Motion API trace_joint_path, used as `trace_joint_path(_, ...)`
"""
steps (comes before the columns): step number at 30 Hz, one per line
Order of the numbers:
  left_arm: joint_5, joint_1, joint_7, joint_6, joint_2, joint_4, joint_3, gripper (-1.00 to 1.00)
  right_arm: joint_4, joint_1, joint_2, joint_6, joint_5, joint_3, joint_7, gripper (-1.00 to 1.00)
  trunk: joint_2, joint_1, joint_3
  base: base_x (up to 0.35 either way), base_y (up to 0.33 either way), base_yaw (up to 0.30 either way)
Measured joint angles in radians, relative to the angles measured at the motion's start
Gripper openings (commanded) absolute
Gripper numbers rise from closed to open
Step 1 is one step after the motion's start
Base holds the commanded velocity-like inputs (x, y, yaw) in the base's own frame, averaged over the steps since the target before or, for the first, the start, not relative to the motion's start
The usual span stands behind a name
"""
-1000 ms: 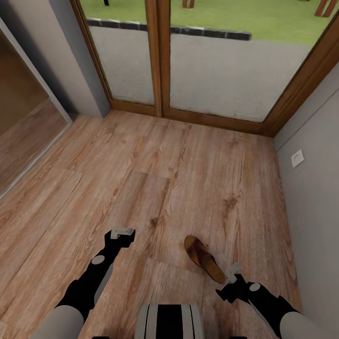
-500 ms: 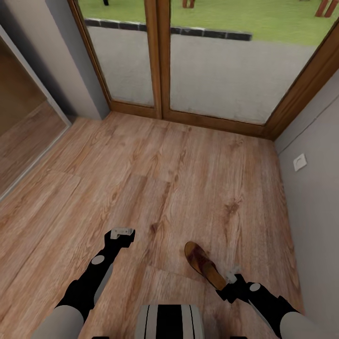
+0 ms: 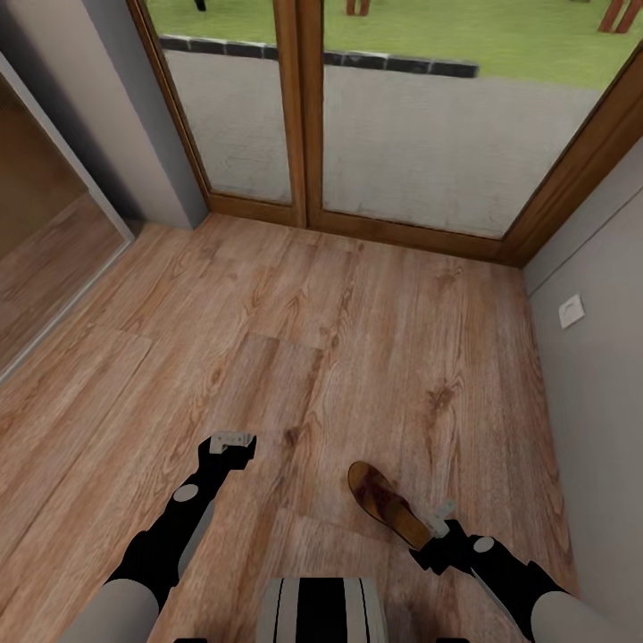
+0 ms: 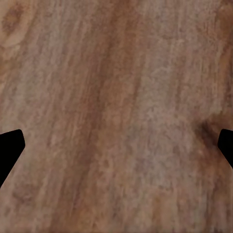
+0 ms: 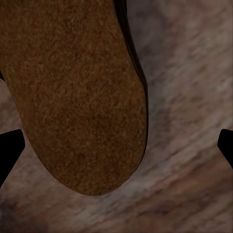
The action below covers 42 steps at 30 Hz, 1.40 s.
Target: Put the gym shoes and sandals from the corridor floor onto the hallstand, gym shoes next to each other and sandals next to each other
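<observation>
1. Since a second ago the whole head picture has slid a little, so the camera has moved; the sandal [image 3: 386, 504] now lies slightly lower in the picture and closer against the right gripper [image 3: 438, 521], while both arms keep their places.
2. One sandal lies flat on the wooden floor [image 3: 357, 357], near the robot and to the right, its rounded end pointing far-left and its other end just beside the right gripper.
3. At the right wrist the sandal's tan sole end [image 5: 77, 97] shows between the two dark fingertips [image 5: 9, 150], which stand wide apart, so this gripper is spread and holds nothing.
4. Over bare planks to the near left hangs the left gripper [image 3: 234, 439]; its fingertips [image 4: 9, 150] are likewise wide apart, with nothing between them.
5. Glass doors [image 3: 393, 134] close the far end, and a white wall plate [image 3: 571, 311] sits on the right wall.
</observation>
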Motion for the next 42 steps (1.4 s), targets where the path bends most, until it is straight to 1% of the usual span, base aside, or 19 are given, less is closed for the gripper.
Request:
trace_joint_path(14, 0.0, 0.0, 0.0, 0.0, 0.0, -0.001, 0.001, 1.0, 0.0, 0.0, 0.001, 0.0, 0.0, 0.0, 0.0, 1.0, 0.0, 0.0, 0.0, 0.0, 0.0, 0.0)
trace_joint_path(16, 0.0, 0.0, 0.0, -0.003, 0.0, -0.001, 0.001, 1.0, 0.0, 0.0, 0.0, 0.0, 0.0, 0.0, 0.0, 1.0, 0.0, 0.001, -0.008, 0.0, 0.0, 0.0)
trace_joint_path(42, 0.0, 0.001, 0.0, -0.004, 0.0, 0.0, 0.002, 1.0, 0.0, 0.0, 0.0, 0.0, 0.0, 0.0, 0.001, 1.0, 0.0, 0.001, -0.008, 0.033, 0.021, 0.0)
